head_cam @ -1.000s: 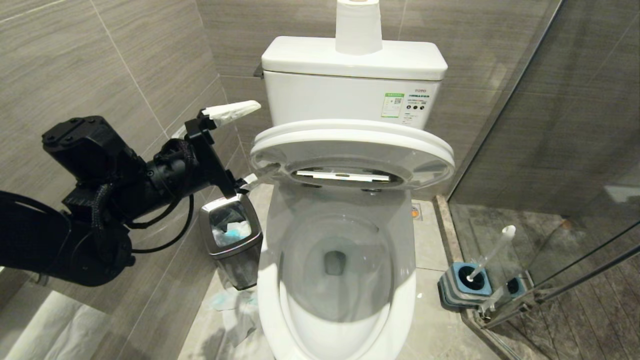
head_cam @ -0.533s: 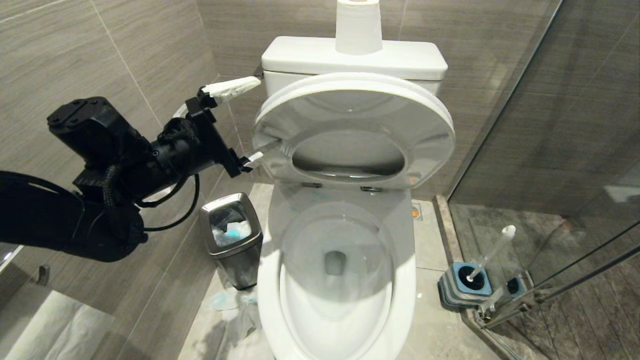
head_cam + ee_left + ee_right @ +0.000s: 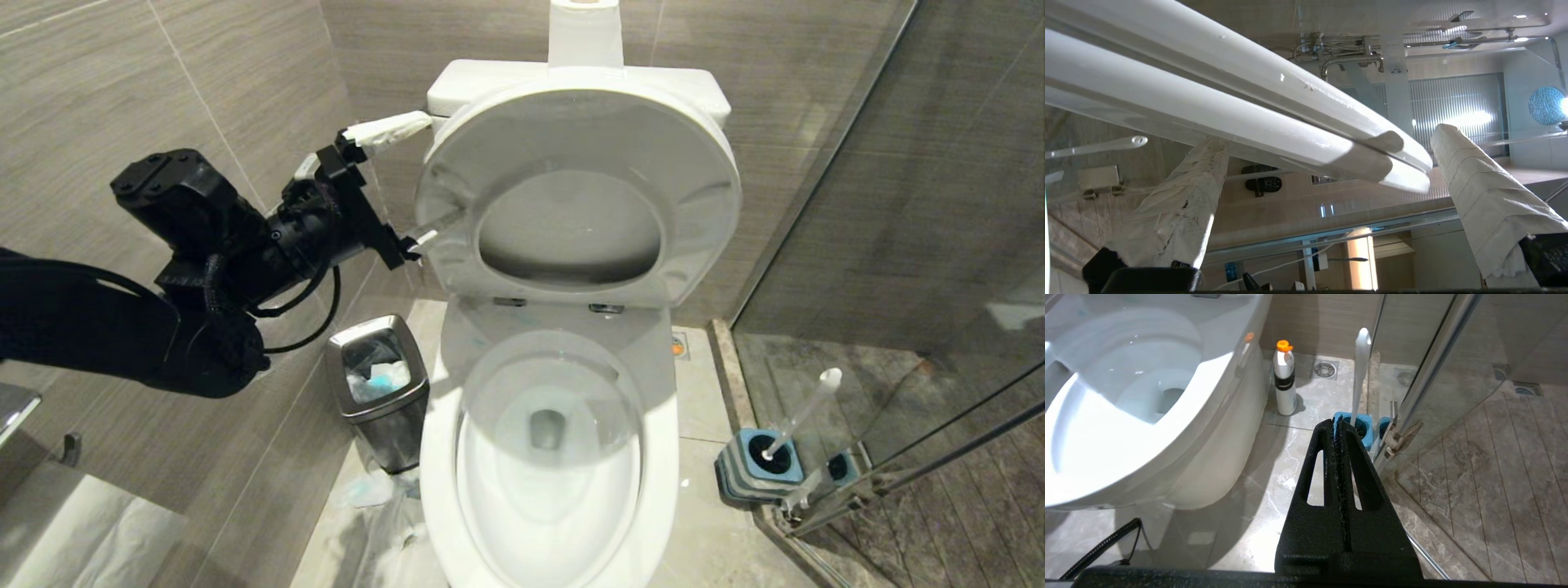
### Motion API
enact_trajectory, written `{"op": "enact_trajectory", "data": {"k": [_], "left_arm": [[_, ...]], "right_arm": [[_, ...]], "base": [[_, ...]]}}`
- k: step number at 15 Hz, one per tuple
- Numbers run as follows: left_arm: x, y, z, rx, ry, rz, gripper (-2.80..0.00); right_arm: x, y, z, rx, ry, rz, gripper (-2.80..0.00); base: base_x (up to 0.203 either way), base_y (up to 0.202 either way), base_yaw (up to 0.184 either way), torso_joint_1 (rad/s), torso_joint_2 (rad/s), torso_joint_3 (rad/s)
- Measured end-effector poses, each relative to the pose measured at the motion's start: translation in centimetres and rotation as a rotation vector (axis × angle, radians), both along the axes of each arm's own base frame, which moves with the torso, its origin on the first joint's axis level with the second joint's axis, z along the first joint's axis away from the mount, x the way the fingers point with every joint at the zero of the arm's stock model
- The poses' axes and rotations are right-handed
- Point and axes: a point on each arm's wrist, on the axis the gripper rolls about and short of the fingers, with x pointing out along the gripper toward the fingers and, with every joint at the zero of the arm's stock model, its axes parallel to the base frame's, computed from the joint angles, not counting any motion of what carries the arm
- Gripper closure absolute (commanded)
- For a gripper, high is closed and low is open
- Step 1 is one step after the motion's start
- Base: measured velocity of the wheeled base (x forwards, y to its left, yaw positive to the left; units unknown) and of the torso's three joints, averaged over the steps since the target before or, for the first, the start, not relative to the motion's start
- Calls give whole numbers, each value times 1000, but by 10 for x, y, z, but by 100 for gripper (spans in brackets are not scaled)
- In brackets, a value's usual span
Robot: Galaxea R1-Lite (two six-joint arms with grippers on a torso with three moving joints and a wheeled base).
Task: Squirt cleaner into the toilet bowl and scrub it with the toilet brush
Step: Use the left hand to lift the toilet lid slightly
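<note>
Grey-tiled walls enclose the glossy white ceramic toilet bowl (image 3: 549,457), exposed because the left gripper (image 3: 400,184), its fingers spread wide, props the white seat and lid (image 3: 575,192) upright, while the white-handled toilet brush (image 3: 804,412) waits in its blue-and-grey holder (image 3: 755,467) beside the shut, parked right gripper (image 3: 1338,428).

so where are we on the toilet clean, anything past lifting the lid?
Done: nothing beyond the seat and lid standing nearly upright against the tank. In hand: the open left gripper straddles their left edge. Left: water in the toilet bowl shows no blue tint, the toilet brush sits in its holder, a white bottle stands on the floor, and the right gripper is shut and empty.
</note>
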Motion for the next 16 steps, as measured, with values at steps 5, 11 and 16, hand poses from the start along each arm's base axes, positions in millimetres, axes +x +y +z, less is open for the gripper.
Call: {"op": "enact_trajectory", "data": {"k": [5, 11, 16], "left_arm": [[13, -3, 11, -16, -62, 4, -280], [37, -8, 26, -70, -167, 43, -280], [60, -21, 13, -47, -253, 64, -280]], "right_arm": [[0, 0, 0, 1, 0, 0, 0], [0, 0, 0, 0, 1, 0, 0], [0, 0, 0, 0, 0, 1, 0]], "base": [[0, 0, 0, 0, 0, 0], [0, 0, 0, 0, 0, 0], [0, 0, 0, 0, 0, 0]]}}
